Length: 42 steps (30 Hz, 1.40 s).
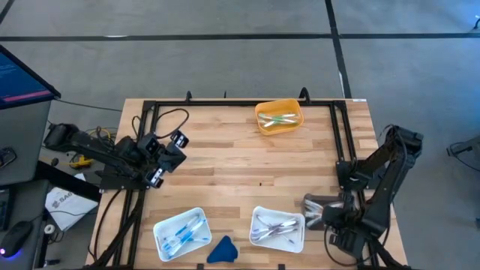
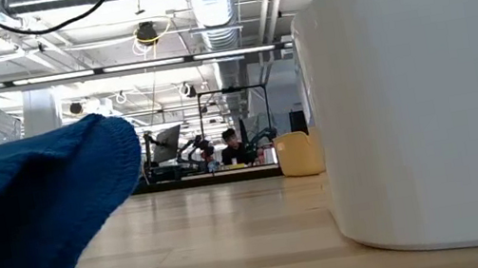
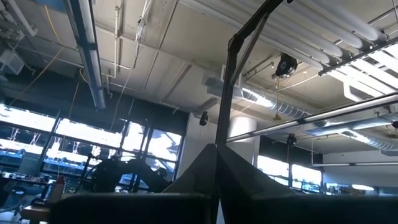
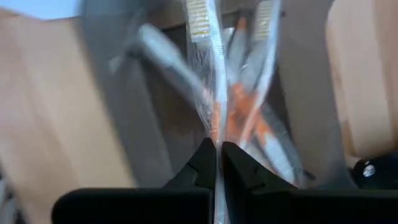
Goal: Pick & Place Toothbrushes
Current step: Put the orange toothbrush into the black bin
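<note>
Right gripper (image 4: 217, 163): fingers pressing together, clamping a thin clear-wrapped toothbrush (image 4: 210, 93).
High view: right gripper (image 1: 309, 211) sitting beside white rectangular plastic tray (image 1: 298, 241) holding toothbrushes (image 1: 274, 227); left gripper (image 1: 180, 139) closed, holding nothing, idling at left.
Low view: white tray wall (image 2: 425, 95) filling right.

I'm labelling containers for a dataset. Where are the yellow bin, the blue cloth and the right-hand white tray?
yellow bin (image 1: 262, 124): high view, its left rim.
blue cloth (image 1: 222, 250): high view, its middle.
right-hand white tray (image 1: 301, 238): high view, its right rim.
</note>
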Each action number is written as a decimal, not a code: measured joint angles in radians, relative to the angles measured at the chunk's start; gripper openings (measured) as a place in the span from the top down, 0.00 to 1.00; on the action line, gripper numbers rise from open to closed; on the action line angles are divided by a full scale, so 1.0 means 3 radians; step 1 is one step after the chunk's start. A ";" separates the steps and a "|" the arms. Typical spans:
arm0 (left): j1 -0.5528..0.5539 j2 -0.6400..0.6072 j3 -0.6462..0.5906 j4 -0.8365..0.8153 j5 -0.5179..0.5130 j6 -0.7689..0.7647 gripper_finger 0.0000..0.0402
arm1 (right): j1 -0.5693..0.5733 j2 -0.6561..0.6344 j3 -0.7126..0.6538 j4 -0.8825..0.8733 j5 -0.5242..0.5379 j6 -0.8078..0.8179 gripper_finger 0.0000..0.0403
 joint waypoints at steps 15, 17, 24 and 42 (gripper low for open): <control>-0.0195 0.0096 0.0001 0.0053 -0.0262 0.0015 0.99 | -0.0003 0.0000 -0.0239 0.0198 0.0203 0.0373 0.99; -0.0196 0.0096 0.0001 0.0048 -0.0276 0.0058 0.99 | -0.0003 0.0000 -0.0255 0.0224 0.0192 0.0362 0.98; -0.0194 0.0096 0.0001 0.0050 -0.0291 0.0089 0.99 | -0.0003 0.0000 -0.0286 0.0237 0.0188 0.0348 0.94; -0.0195 0.0096 0.0001 0.0047 -0.0286 0.0088 0.99 | -0.0003 0.0000 -0.0286 0.0242 0.0185 0.0458 0.86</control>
